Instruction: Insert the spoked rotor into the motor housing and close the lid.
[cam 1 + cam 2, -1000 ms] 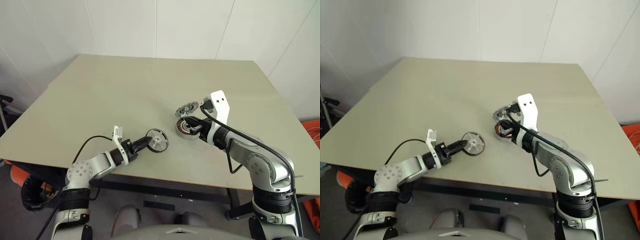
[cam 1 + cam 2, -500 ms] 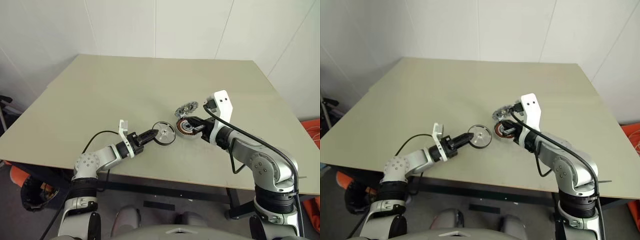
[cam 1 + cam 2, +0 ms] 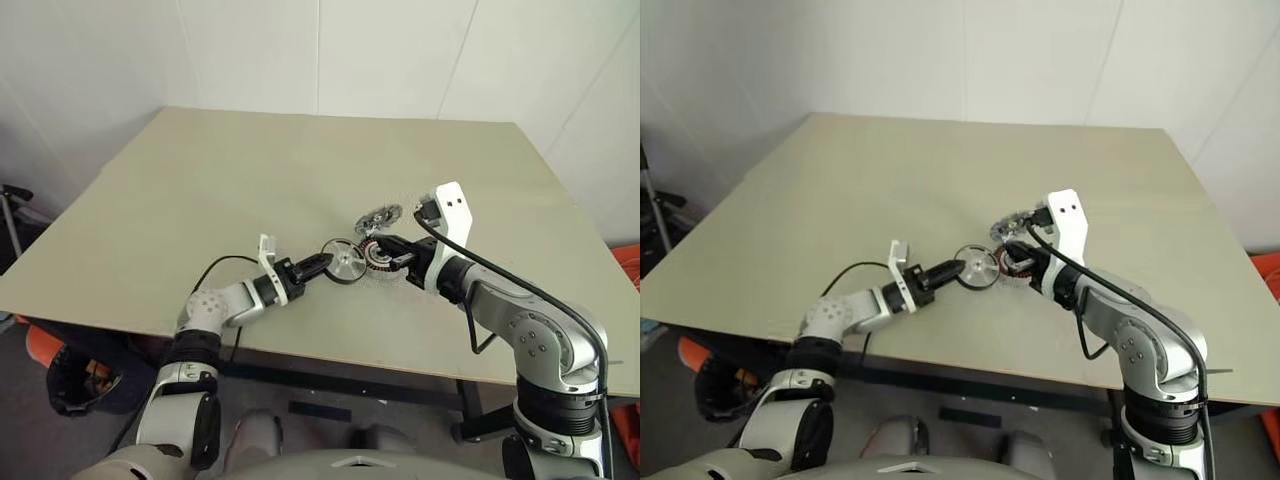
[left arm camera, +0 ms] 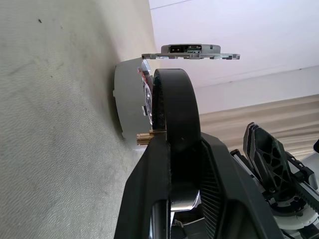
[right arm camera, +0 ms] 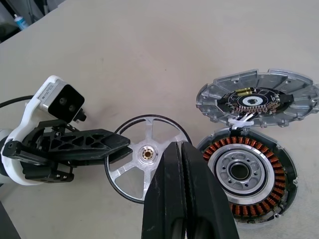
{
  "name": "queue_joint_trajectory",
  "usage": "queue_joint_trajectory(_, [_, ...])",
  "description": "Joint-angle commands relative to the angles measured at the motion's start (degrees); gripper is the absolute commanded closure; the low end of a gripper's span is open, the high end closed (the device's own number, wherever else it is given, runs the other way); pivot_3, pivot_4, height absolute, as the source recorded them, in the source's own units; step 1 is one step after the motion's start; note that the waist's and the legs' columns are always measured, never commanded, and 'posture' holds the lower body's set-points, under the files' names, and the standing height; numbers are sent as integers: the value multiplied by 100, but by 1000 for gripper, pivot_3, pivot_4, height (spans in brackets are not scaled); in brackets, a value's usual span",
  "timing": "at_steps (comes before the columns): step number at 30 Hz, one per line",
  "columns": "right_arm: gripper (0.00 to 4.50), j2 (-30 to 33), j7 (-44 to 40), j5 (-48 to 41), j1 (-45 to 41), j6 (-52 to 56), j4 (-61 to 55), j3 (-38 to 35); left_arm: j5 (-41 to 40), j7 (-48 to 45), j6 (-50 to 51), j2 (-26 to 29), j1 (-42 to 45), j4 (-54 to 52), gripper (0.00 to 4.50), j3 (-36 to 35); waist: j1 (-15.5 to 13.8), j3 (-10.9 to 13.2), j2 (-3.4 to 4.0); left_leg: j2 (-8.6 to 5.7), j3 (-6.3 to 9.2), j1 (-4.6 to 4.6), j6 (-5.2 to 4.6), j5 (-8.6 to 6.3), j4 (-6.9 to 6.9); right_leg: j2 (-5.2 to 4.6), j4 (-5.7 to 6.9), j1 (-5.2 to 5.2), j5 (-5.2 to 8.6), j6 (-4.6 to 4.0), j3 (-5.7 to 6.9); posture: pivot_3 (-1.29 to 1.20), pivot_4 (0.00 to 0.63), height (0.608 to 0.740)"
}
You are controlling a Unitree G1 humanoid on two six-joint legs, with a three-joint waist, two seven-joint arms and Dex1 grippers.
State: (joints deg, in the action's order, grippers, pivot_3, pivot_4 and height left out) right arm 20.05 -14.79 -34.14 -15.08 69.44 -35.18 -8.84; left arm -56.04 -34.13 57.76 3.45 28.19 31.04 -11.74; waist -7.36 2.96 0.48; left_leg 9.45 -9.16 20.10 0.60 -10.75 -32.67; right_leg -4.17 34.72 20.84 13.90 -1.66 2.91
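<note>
My left gripper (image 3: 325, 263) is shut on the dark rim of the spoked rotor (image 3: 348, 264), holding it roughly flat just above the table. In the left wrist view the rim (image 4: 174, 109) is clamped between both fingers. Right beside it stands the motor housing (image 5: 249, 172), open, with its copper windings and silver centre showing. The lid (image 5: 259, 97) is tipped up at the housing's far rim, with a circuit board on its inner face. My right gripper (image 5: 179, 147) is shut on nothing and hovers over the gap between rotor and housing.
Everything sits near the front middle of the tan table (image 3: 200, 190), whose front edge runs close under both forearms. A black cable (image 3: 215, 268) loops over the table from the left wrist. White walls stand behind the table.
My left gripper has carried the spoked rotor to the right and a little farther away, from open table to the housing's side. The right gripper has stayed where it was.
</note>
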Motion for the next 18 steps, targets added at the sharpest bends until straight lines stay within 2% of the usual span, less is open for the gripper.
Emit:
queue_joint_trajectory(1, [4500, 24, 41, -144, -34, -13, -376, -123, 105, -208, -97, -116, 293, 175, 4050, -87, -6, 0, 0, 0, 0, 0, 0, 0, 0, -1, 0, 0, 0, 0, 0, 0, 0, 740])
queue_joint_trajectory(7, [4500, 7, 87, -153, 3, 2, -413, -113, 6, -424, 199, -339, 455, 176, 4050, -258, -8, 2, -1, -3, 0, -1, 0, 0, -1, -4, 0, -1, -1, -3, 0, 0, 0, 740])
queue_joint_trajectory(18, [4500, -39, 191, -198, 42, -17, -438, -103, 0, 3, 466, -778, 758, 51, 4050, -516, -12, 5, 1, -3, 0, 0, -1, 0, -2, -5, 0, -2, -3, -9, 0, 0, 0, 740])
